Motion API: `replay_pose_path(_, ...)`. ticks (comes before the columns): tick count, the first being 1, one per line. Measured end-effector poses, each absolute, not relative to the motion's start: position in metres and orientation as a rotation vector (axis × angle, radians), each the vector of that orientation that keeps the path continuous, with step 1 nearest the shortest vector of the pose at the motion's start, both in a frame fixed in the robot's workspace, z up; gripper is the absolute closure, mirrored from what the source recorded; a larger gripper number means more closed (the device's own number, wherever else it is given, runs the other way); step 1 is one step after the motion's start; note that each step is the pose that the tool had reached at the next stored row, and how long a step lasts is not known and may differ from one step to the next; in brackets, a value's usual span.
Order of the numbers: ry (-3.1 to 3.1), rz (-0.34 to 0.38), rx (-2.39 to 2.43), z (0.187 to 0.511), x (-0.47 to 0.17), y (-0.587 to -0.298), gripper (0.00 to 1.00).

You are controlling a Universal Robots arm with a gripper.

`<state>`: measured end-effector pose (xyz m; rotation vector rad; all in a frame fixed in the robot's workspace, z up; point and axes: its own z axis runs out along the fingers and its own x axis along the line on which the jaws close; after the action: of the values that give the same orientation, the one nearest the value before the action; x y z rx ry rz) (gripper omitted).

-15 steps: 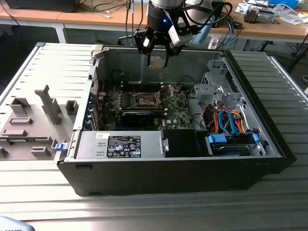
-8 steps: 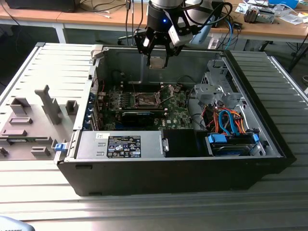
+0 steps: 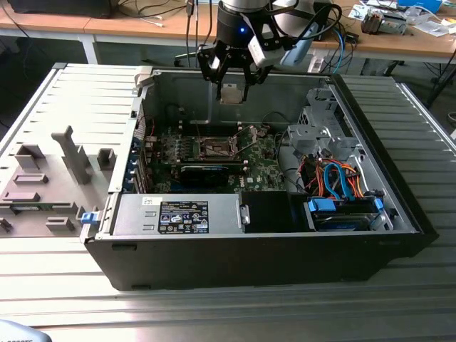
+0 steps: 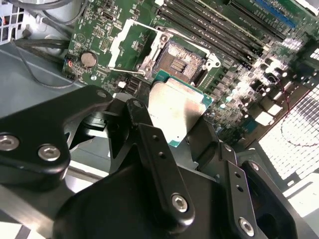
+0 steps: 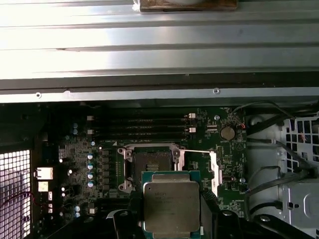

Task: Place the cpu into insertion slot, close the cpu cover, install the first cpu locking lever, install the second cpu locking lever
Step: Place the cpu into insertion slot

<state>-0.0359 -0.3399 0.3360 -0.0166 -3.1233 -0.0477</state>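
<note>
gripper [image 3: 231, 91] fingers clamped on edges of one cpu [image 5: 171, 206], chip held above motherboard [image 5: 75, 164], near one bare insertion slot [image 5: 151, 162], not seated, one cpu cover [image 5: 214, 169] raised beside slot

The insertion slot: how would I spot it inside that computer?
Look into the open black computer case at the green motherboard on its floor. Near the board's middle sits the insertion slot, a square with a dark centre and silvery rim, unlike the long narrow black memory slots.
</note>
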Motion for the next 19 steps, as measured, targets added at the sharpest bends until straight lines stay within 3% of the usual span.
replay_pose_path(19, -3.123, -0.047, 0.011, 0.3345, -0.0374, -0.3399, 0.45)
